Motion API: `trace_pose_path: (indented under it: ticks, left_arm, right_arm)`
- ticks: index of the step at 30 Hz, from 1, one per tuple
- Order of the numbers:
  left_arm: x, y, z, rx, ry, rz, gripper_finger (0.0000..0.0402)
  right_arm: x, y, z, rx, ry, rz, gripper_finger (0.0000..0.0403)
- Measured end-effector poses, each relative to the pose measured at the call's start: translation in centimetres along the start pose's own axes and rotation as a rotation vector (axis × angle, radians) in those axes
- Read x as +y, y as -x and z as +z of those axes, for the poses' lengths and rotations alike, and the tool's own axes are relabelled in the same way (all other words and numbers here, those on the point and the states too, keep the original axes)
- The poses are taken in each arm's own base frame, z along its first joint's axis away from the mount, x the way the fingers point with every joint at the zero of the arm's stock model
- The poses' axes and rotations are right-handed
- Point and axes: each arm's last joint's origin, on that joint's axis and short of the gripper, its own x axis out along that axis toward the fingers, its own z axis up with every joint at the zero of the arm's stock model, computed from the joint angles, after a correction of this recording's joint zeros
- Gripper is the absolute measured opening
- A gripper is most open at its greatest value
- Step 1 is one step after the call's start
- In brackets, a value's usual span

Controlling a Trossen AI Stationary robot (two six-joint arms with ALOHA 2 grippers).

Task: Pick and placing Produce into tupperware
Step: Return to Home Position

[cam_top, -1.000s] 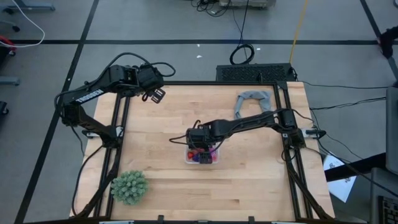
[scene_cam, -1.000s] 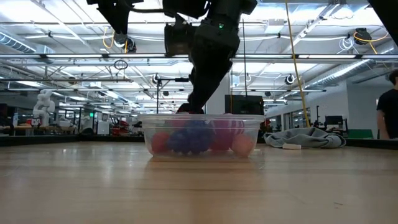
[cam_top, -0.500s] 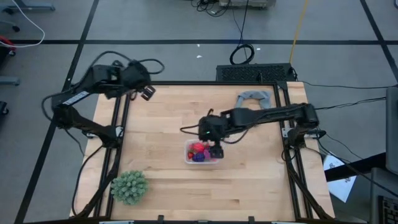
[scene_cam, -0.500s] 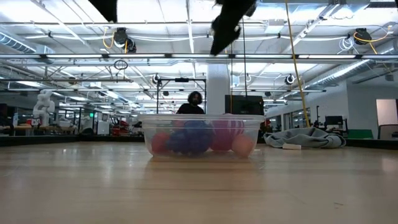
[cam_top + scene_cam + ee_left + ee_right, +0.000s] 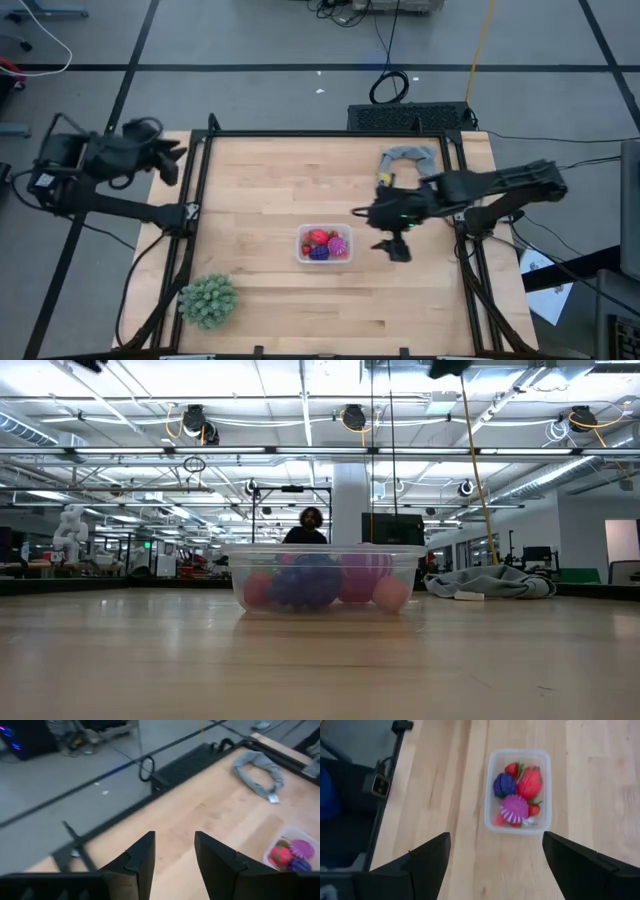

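- Tupperware [image 5: 300,245] is sitting mid-table, just beside your right gripper [image 5: 396,248], on its left-arm side, so the right arm is the nearer one.
- Right fingers are standing wide apart, holding nothing.
- Produce [image 5: 321,238] is lying inside it: red, purple and magenta pieces.
- Left gripper [image 5: 168,160] is hanging beyond the table's edge, fingers parted and empty.
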Motion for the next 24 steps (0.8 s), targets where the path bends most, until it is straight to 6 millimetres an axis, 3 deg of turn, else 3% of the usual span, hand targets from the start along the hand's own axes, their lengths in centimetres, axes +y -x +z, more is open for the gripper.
trace_pose_path:
  ticks: [4,8,15,20,24]
  left_arm:
    - [0.1,-2.4,-3.9,0.003,0.022,-0.088,0.0143]
    - [-1.3,-5.5,-6.9,-0.007,-0.015,-0.203,0.0143]
    - [-5.3,-10.3,-10.3,-0.149,-0.046,-0.468,0.0143]
    - [-7.6,-12.3,-11.9,-0.275,-0.061,-0.63,0.0143]
    - [-7.7,-13.9,-13.5,-0.316,-0.047,-0.573,0.0143]
  right_arm:
    - [-0.1,0.9,-3.3,-0.157,-0.017,-0.004,0.0309]
    - [-0.6,1.1,-7.2,-0.381,-0.033,0.043,0.0309]
    - [-1.7,-1.7,-14.2,-0.638,-0.09,0.141,0.0309]
    - [-2.4,-3.6,-17.1,-0.712,-0.109,0.165,0.0309]
    - [-3.2,-4.9,-18.4,-0.758,-0.098,0.127,0.0309]
